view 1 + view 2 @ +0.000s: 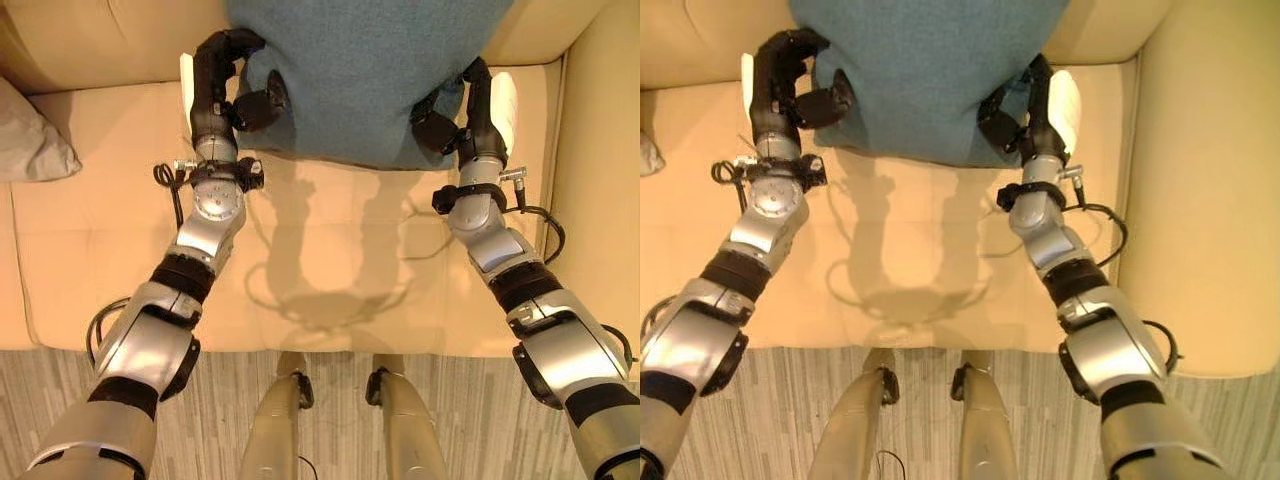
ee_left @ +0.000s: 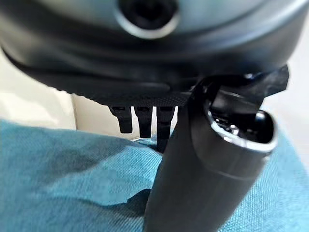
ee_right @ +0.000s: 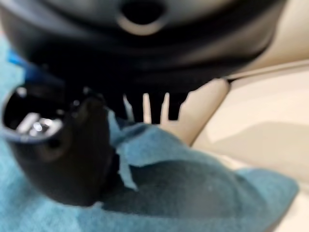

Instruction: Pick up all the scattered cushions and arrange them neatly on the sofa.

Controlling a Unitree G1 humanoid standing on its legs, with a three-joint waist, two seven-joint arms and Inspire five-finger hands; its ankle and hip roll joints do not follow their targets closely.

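Observation:
A large teal cushion (image 1: 360, 70) is held over the back of the beige sofa seat (image 1: 330, 260), against the backrest. My left hand (image 1: 215, 80) grips its left edge, fingers curled behind and thumb (image 2: 203, 169) pressed into the front of the fabric (image 2: 72, 179). My right hand (image 1: 470, 110) grips the right edge the same way, its thumb (image 3: 63, 154) digging into the teal cloth (image 3: 207, 193). A grey cushion (image 1: 30, 135) lies on the seat at the far left, partly cut off by the view's edge.
The sofa's right armrest (image 1: 600, 150) rises beside my right arm. The backrest (image 1: 110, 35) runs along the top. Grey striped carpet (image 1: 220, 420) lies in front of the seat's front edge.

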